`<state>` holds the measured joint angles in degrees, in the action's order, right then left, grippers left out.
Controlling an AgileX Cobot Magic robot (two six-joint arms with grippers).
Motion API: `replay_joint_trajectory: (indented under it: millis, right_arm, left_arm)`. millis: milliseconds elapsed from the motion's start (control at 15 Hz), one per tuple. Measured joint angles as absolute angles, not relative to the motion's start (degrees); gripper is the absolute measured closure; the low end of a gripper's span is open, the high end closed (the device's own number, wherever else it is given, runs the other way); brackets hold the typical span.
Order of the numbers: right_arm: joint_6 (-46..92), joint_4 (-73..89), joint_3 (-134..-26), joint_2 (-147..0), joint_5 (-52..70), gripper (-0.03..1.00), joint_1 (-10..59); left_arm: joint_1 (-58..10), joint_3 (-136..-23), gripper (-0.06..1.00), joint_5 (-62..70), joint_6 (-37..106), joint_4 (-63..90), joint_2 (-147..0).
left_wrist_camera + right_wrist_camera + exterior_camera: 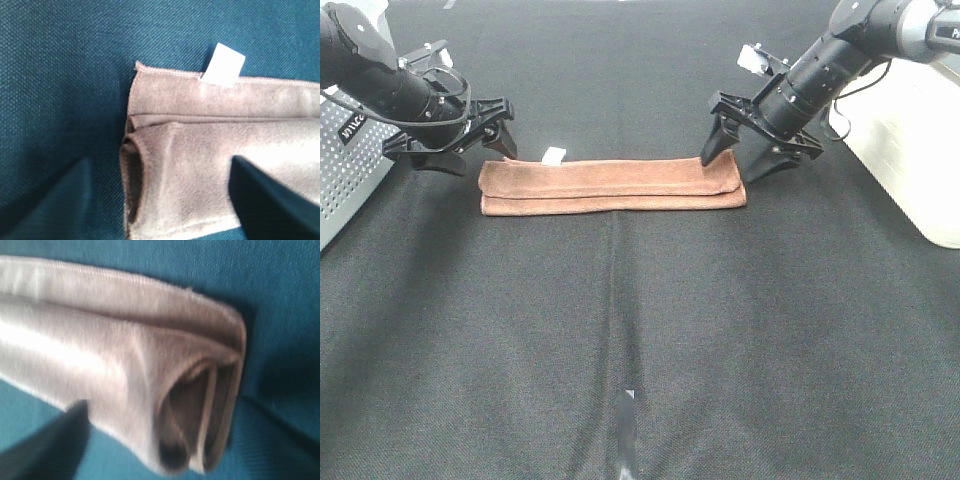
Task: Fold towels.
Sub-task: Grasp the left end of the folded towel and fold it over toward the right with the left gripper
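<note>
A reddish-brown towel [612, 186] lies folded into a long, narrow strip on a counter [620, 340] covered in black cloth, running from side to side across the far half of the surface. Its layers are stacked slightly out of line, so the far layer shows as a thin band behind the upper fold. A small white tag [554, 155] sticks out from the far long edge, close to the left end.

The left claw [480, 158] hangs at the towel's left end with its jaws spread wide and nothing between them. In the left wrist view the two dark fingers [60, 200] stand on either side of that end, one over bare cloth and the other over the strip, and the open loops of the fold face the camera.

The right claw [730, 170] is at the opposite end, its jaws also wide apart and gripping nothing. Its tips point down on either side of the towel's right corner, one at the far edge and one just past the end. The right wrist view shows the rolled layers of that end in blurred close-up; whether the tips touch the fabric cannot be told.

A grey perforated box [345, 170] sits at the counter's left edge and a white box [910, 150] at the right. A small pale mark [628, 410] shows near the front.
</note>
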<state>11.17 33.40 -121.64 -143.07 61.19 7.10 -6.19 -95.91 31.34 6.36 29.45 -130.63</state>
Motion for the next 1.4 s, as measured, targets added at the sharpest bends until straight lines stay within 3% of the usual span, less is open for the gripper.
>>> replay_joint_trajectory:
  millis: [533, 733, 867, 1067, 1267, 1400]
  right_arm:
    - [11.17, 31.63, -122.67, -143.07, 63.14, 0.16, 7.1]
    - [11.17, 31.57, -122.67, -143.07, 62.51, 0.16, 7.1]
    - [11.17, 31.51, -122.67, -143.07, 62.17, 0.16, 7.1]
    - [11.17, 31.51, -122.67, -143.07, 62.05, 0.16, 7.1]
    - [11.17, 31.51, -122.67, -143.07, 61.59, 0.16, 7.1]
    - [11.17, 31.46, -122.67, -143.07, 61.59, 0.16, 7.1]
  left_arm:
    - [-6.25, -96.31, 0.18, 30.48, 5.73, 31.86, -134.65]
    - [-7.39, -96.6, 0.22, 29.79, 6.42, 32.77, -135.33]
    - [-7.51, -96.6, 0.32, 29.51, 6.65, 33.86, -135.73]
    - [-7.51, -96.6, 0.62, 28.71, 7.22, 34.32, -136.31]
    - [-7.79, -96.6, 0.72, 28.71, 10.77, 36.9, -136.42]
    - [-7.79, -96.6, 0.87, 28.71, 11.23, 37.18, -136.42]
